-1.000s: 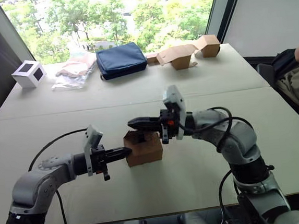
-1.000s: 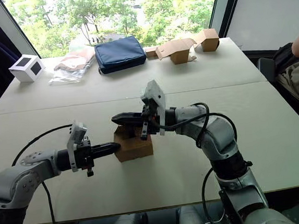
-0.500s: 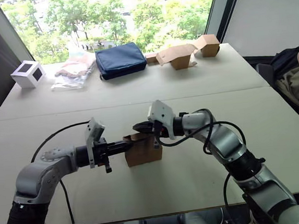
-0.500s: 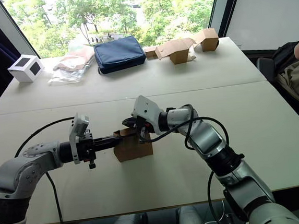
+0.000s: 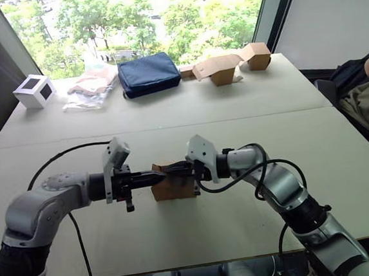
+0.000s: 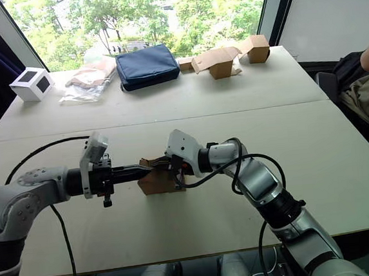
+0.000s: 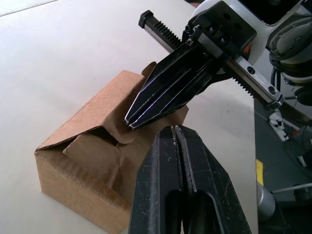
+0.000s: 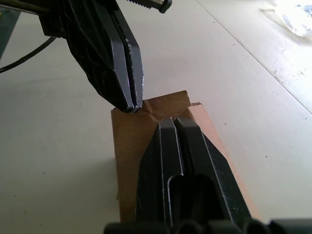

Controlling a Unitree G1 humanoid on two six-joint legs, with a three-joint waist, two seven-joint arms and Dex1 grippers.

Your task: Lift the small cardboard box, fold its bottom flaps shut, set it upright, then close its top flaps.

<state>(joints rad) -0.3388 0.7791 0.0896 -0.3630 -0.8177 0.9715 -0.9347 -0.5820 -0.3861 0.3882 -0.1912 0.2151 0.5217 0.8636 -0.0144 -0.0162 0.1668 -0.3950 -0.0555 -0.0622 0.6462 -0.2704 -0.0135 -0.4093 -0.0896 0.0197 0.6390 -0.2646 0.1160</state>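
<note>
Pressing point: both grippers meet tip to tip over the small cardboard box, which sits on the desk in front of the robot, between the two arms.
Left gripper: jaws closed flat against each other with nothing between them; it reaches in level from the robot's left, tip over the box's upper face, so it serves as a pusher, not a clamp.
Right gripper: jaws likewise closed and empty, lying along the top of the box from the opposite side, its tip close to the left one's.
Top flaps: folded over but not flat; one curls up at the middle and a dark gap shows under it, which is likely why both tips bear down right there.
Box stance: resting on the desk on its base, apparently upright, neither arm lifting it.
Stage, as I judge it: last step, closing the top.
Risk: a closed tip may slide off the springy flap and let it pop up.
Far desk edge: blue pouch, white cube, other brown cartons, all well apart from the work.
</note>
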